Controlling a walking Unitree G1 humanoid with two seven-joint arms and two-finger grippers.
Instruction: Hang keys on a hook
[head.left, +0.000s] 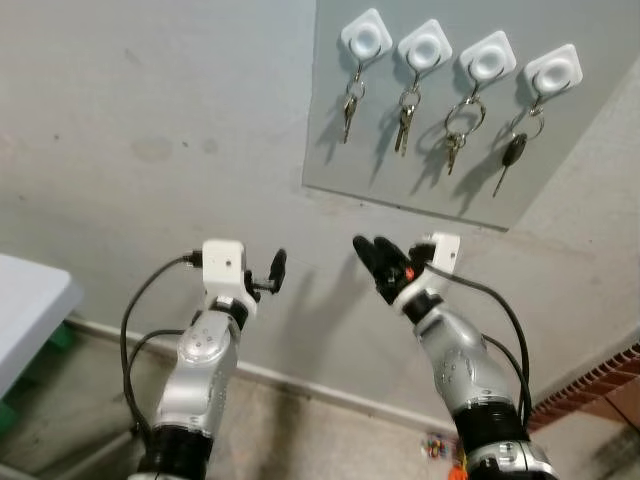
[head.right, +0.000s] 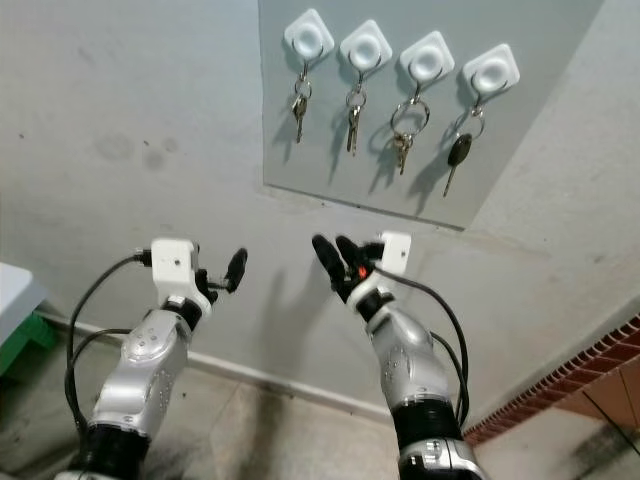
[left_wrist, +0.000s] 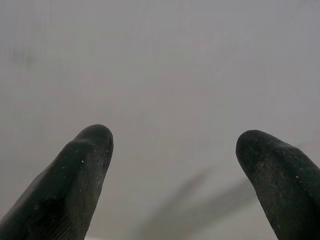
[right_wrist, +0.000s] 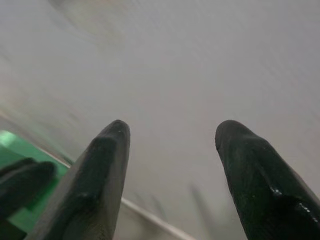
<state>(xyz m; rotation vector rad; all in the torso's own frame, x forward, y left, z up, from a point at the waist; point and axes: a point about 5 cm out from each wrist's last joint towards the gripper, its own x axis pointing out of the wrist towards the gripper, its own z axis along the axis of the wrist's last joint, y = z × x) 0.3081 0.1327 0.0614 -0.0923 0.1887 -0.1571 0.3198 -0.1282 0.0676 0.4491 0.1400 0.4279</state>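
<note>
Item 1, left gripper: at your 8 o'clock, raised toward the grey wall, fingers spread and holding nothing.

Item 2, right gripper: at your 4 o'clock, black fingers parted, also bare, pointing up at the wall.

Item 3, panel: flat grey sheet at your 1 o'clock, carrying four white square hooks with rounded centres, set in a row.

Item 4, keys: every hook is already loaded. From the left: a single metal key, a pair, a bunch on a large ring, then a black-headed car key. Neither gripper holds any.

Handling note: you should expect light, rigid, smooth metal that swings freely and slips between rubber tips. Pinch the flat head of a key, leaving the ring free to drop over the hook's prong.
</note>
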